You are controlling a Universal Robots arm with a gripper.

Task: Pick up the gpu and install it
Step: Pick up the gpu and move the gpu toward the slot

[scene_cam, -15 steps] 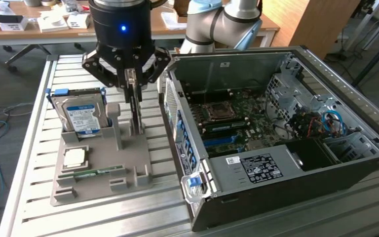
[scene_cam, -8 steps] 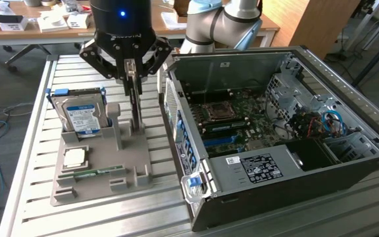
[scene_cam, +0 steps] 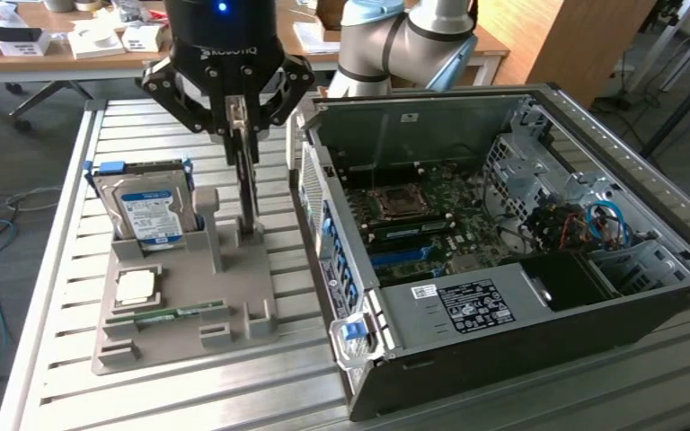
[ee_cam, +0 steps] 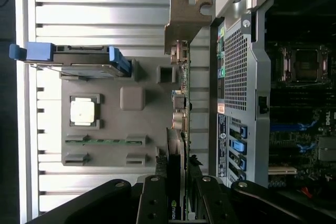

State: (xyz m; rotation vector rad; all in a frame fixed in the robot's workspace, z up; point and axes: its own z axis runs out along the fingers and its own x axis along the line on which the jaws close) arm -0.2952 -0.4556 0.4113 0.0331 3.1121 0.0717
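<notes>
The gpu (scene_cam: 245,180) is a thin black card seen edge-on, hanging upright from my gripper (scene_cam: 238,135), whose fingers are shut on its upper end. Its lower end reaches the slotted uprights of the grey holder (scene_cam: 177,337); I cannot tell whether it still touches them. In the wrist view the gpu (ee_cam: 181,124) runs out from between my fingers (ee_cam: 152,203), and its silvery metal bracket (ee_cam: 185,22) is at the far end. The open computer case (scene_cam: 501,359) lies close beside the card, on the exterior view's right, with its motherboard (scene_cam: 429,224) exposed.
On the grey holder stand a hard drive (scene_cam: 147,211) with blue rails, a square processor chip (scene_cam: 137,287) and a green memory stick (scene_cam: 177,313). Everything rests on a slatted metal table (scene_cam: 69,269). A cluttered desk (scene_cam: 82,40) stands behind.
</notes>
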